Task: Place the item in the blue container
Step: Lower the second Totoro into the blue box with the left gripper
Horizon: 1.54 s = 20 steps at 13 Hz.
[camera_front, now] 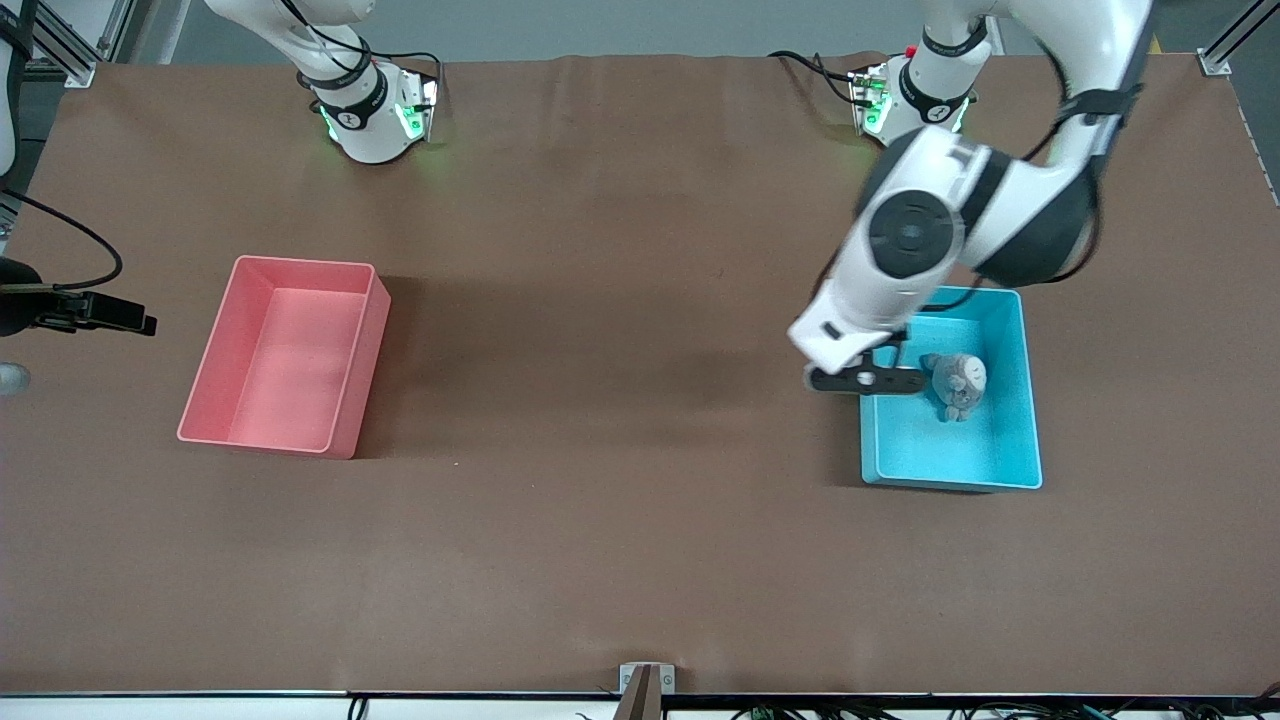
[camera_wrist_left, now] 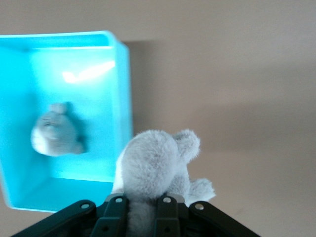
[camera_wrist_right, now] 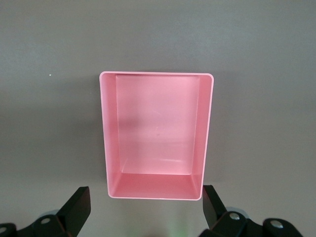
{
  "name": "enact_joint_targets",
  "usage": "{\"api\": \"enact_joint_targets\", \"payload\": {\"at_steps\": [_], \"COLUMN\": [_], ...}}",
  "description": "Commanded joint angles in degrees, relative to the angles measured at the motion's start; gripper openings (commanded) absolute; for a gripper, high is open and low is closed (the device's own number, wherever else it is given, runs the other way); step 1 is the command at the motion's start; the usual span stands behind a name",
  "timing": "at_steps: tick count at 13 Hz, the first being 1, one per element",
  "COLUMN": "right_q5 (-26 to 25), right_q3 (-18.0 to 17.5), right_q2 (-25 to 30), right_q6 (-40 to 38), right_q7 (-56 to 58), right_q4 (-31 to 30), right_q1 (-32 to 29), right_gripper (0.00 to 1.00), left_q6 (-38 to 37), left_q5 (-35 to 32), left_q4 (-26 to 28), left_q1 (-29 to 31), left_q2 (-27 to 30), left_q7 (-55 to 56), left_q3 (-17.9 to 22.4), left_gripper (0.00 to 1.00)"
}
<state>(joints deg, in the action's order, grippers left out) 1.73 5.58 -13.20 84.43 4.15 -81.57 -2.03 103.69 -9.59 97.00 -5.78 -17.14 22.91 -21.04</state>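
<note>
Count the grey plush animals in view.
2. One plush animal lies in the blue container; the other plush animal is clamped in the left gripper over its rim.

The left arm [camera_front: 930,230] reaches out from its base and bends down at the elbow, with the wrist pointing down over the blue bin [camera_front: 1030,400]. The left gripper [camera_front: 865,380] hangs above that bin's wall toward the right arm's end of the table, its jaws clamped on a grey plush toy [camera_wrist_left: 153,163]. The right arm [camera_front: 345,90] waits. The right gripper [camera_wrist_right: 145,207] faces straight down, well apart from the blue bin, with its fingers [camera_wrist_right: 76,205] spread wide and holding nothing.
</note>
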Motion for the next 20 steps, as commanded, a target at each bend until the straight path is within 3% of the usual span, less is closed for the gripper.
{"api": "enact_joint_targets", "payload": {"at_steps": [1,5,10,18,19,20], "right_q5": [-0.1,0.0,0.1,0.7,0.8,0.8], "right_q3": [2.4,2.8,2.5,2.0,2.0,2.0], "right_q2": [1.1,1.1,1.1,3.4,3.5,3.4], "right_q6": [-0.9,-0.9,-0.9,-3.5,-3.7,-3.7], "right_q7": [0.1,0.1,0.1,-6.0,-6.0,-5.9], "right_q4": [-0.4,-0.4,-0.4,1.4,1.4,1.6], "right_q1": [2.4,2.7,2.5,3.0,3.0,3.0], "right_gripper": [1.00,1.00,1.00,1.00,1.00,1.00], "left_q6": [5.2,12.8,23.6,33.4,33.3,32.9], "left_q5": [1.1,0.8,-0.1,-5.2,-5.2,-5.2], "left_q4": [9.8,17.2,23.8,25.3,25.3,25.1], "left_q1": [6.4,11.7,14.1,16.9,16.8,16.7], "left_q2": [6.1,6.4,3.4,-3.5,-3.3,-3.1], "left_q7": [-10.5,-20.4,-21.8,-22.0,-21.9,-21.9], "left_q3": [-0.3,-0.2,-0.1,-0.1,-0.1,-0.1], "left_gripper": [0.15,0.14,0.14,0.17,0.24,0.55]}}
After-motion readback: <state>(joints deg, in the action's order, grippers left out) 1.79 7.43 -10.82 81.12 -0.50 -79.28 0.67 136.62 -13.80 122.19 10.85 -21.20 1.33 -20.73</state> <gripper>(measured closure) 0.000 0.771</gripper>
